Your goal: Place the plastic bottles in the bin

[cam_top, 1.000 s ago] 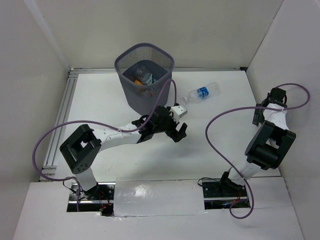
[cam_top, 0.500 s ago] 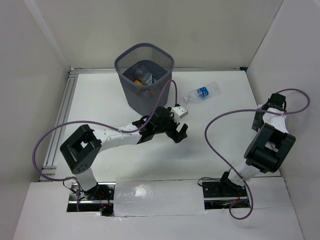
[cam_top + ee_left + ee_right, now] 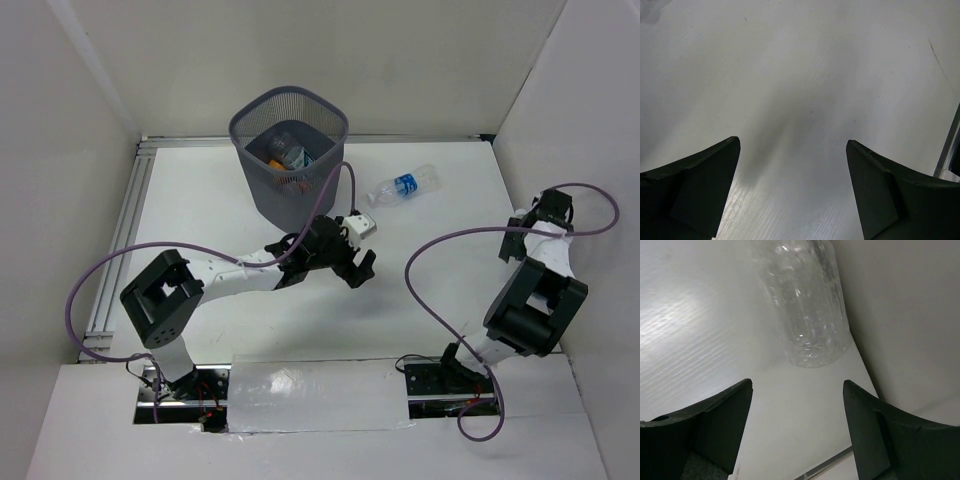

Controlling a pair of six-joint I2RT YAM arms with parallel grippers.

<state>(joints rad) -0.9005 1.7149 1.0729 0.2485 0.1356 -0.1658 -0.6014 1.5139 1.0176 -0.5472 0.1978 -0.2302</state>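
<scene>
The dark grey mesh bin [image 3: 262, 192] stands at the far middle, with several bottles inside, one orange [image 3: 275, 162]. A clear bottle with a blue label [image 3: 405, 186] lies on the table right of the bin. My left gripper [image 3: 358, 263] is open and empty over bare table [image 3: 795, 150], in front of the bin. My right gripper [image 3: 551, 207] is open by the right wall. In the right wrist view it [image 3: 797, 405] hangs over the table, and the base of a clear bottle [image 3: 805, 305] lies just ahead against the wall. That bottle is hidden in the top view.
White walls [image 3: 560, 110] close in the table on the left, far and right sides. A metal rail [image 3: 125, 230] runs along the left edge. Purple cables [image 3: 440, 250] loop above the table from both arms.
My right wrist has drawn back a little toward the near side along the right wall. My left gripper has shifted only slightly. Both stay open.
</scene>
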